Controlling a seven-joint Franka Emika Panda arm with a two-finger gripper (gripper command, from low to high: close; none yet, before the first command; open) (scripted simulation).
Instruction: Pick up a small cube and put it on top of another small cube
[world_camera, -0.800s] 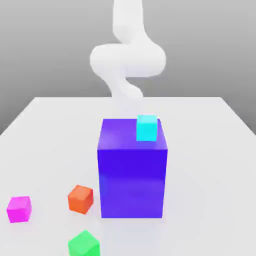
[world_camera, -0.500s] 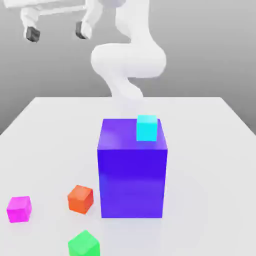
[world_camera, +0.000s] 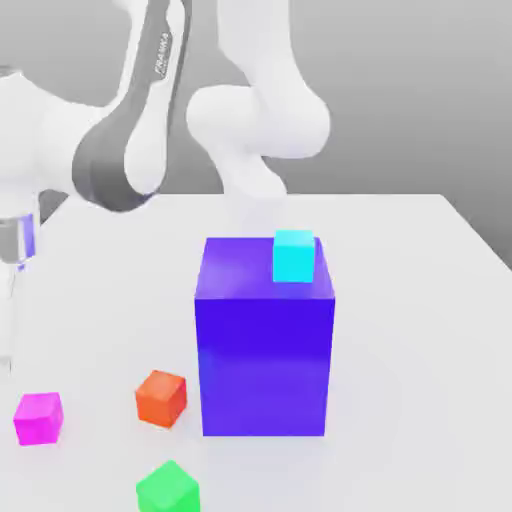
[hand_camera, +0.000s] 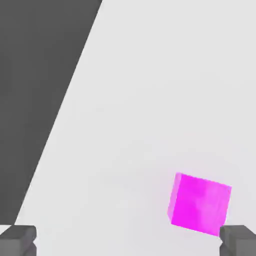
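Four small cubes plus big blue block on white table | magenta cube at exterior view's left, table-level, free | green cube near front edge | orange-red cube between | cyan cube atop block | gripper jaws spread wide above magenta cube, holding nothing

— What is different from a moment ago?

— The arm now fills the exterior view's left side; earlier only its base column showed, then the pincer high near the top edge.

— And the pincer itself?

— The pincer is lower now, jaws spread wide, hanging over the table. The magenta cube sits just inside one fingertip, not between them centrally.
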